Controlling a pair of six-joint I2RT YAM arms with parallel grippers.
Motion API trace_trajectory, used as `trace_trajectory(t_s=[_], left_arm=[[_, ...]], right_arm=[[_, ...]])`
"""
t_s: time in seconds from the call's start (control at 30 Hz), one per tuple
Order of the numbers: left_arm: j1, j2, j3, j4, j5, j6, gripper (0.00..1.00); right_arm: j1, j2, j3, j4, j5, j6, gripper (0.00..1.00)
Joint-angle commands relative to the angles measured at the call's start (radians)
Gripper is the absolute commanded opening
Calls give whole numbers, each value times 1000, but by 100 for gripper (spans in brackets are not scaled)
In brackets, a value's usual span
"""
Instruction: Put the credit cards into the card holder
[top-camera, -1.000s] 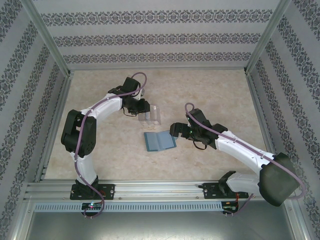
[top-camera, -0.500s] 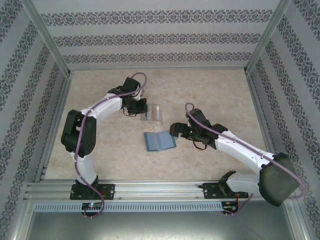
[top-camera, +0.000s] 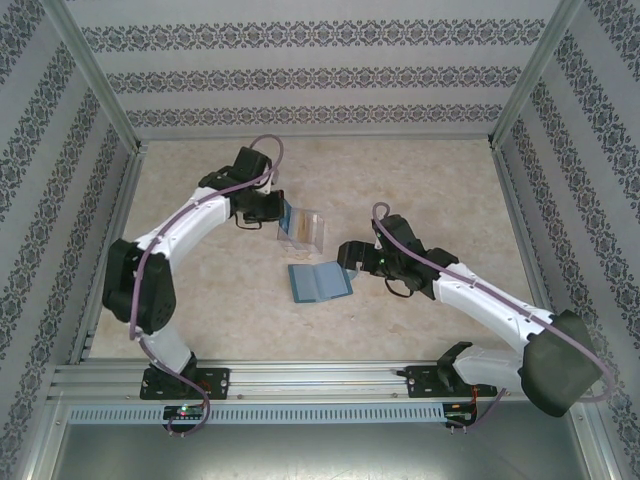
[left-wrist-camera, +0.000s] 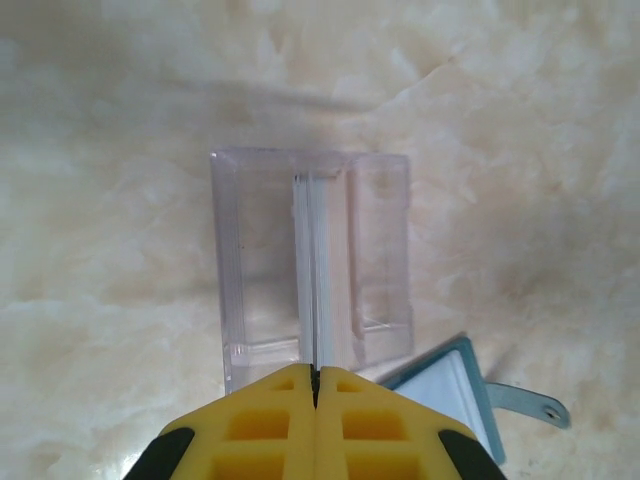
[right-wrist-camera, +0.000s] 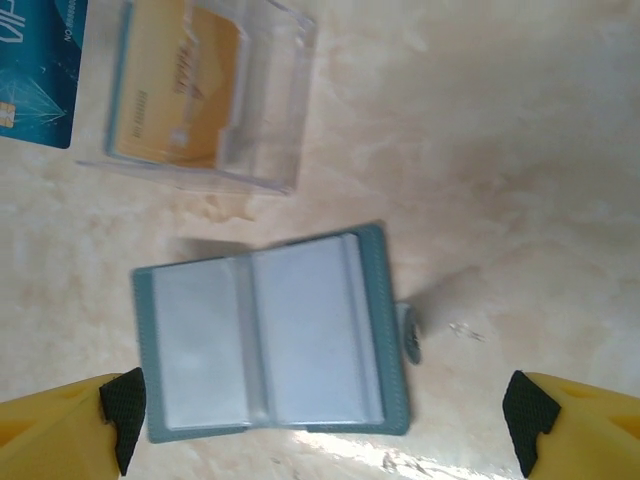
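My left gripper (top-camera: 270, 207) (left-wrist-camera: 315, 378) is shut on a blue credit card (top-camera: 285, 212), seen edge-on as a thin pale line (left-wrist-camera: 314, 280) and held upright over the clear plastic case (top-camera: 305, 230) (left-wrist-camera: 250, 250). In the right wrist view the same blue card (right-wrist-camera: 35, 70) shows at the top left. An orange-tan credit card (right-wrist-camera: 180, 95) stands inside the clear case (right-wrist-camera: 270, 110). The teal card holder (top-camera: 320, 281) (right-wrist-camera: 270, 335) lies open on the table, grey-blue pockets up; its corner (left-wrist-camera: 450, 385) shows beside the left jaws. My right gripper (top-camera: 350, 257) (right-wrist-camera: 325, 420) hovers open just above it, holding nothing.
The marble-patterned table (top-camera: 420, 190) is walled by patterned panels with metal posts (top-camera: 100, 90). The card holder's snap tab (right-wrist-camera: 408, 330) sticks out on its right side. Bare tabletop lies behind and to the right of the case.
The left gripper closed on the blue card in the clear case, then drew back to the left and lifted it. The right gripper stayed over the card holder.
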Motion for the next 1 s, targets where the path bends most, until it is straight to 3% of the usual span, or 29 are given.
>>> trace_trajectory(t_s=[0.0,0.2,0.37,0.47,0.53,0.6,0.7,0.97], left_arm=[[2,-81,34,-96,-60,49,0],[1,-266,-29,-59,5,24,0],[2,-426,-239,254,223,-148,0],[0,-436,-308,392,350,-232,0],[-3,-452,-358,481,391,-280,0],[-4,-463,-394,548,431,-315,0],[-8,-458,-418,603,485,-350,0],[-16,-423,-454,695,550,-387,0]], right_arm=[[-12,-36,37,61,-46,-45,93],[-10,-42,72,131,-150,-53,90],[-15,-66,28,322,-250,63,89],[-27,-48,17,393,-293,112,89],[-51,-16,14,471,-400,154,90],[-76,23,-21,653,-530,240,89],[-87,72,-95,939,-582,382,87],[-84,119,-102,981,-572,416,79]])
